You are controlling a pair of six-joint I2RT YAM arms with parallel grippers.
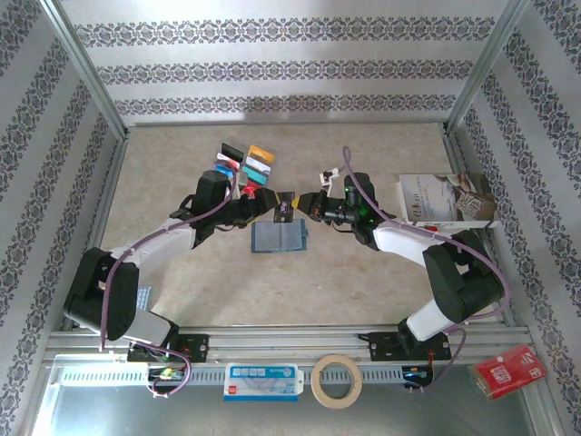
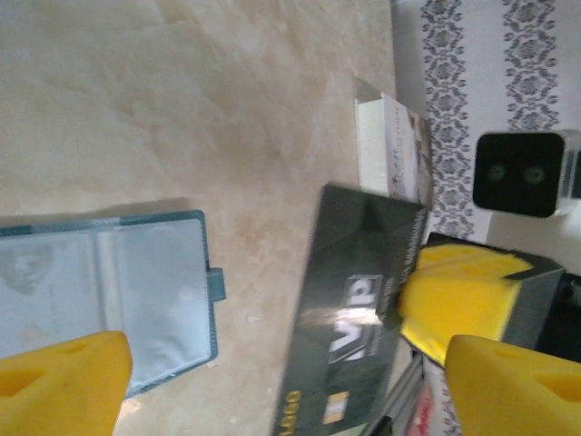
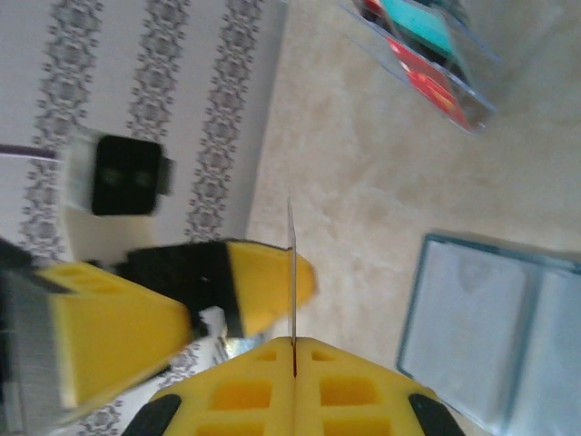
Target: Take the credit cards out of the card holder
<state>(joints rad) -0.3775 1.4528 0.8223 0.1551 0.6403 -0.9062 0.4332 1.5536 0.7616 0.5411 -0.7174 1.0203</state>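
The slate-blue card holder [image 1: 279, 237] lies open and flat on the table, also seen in the left wrist view [image 2: 100, 291] and the right wrist view [image 3: 499, 336]. Just behind it, a black credit card [image 1: 285, 207] hangs in the air. My right gripper [image 1: 306, 202] is shut on one edge of it; its fingertips [image 3: 293, 350] pinch the card edge-on [image 3: 292, 263]. My left gripper [image 1: 269, 202] stands open around the card's other end [image 2: 354, 336], with its pads [image 2: 64, 381] wide apart. Several other coloured credit cards [image 1: 245, 162] lie grouped further back.
A white-and-brown booklet [image 1: 445, 198] lies at the right of the table. A red packet [image 1: 508, 371], a tape roll [image 1: 337, 381] and a white device [image 1: 262, 381] sit on the near rail. Patterned walls close in three sides.
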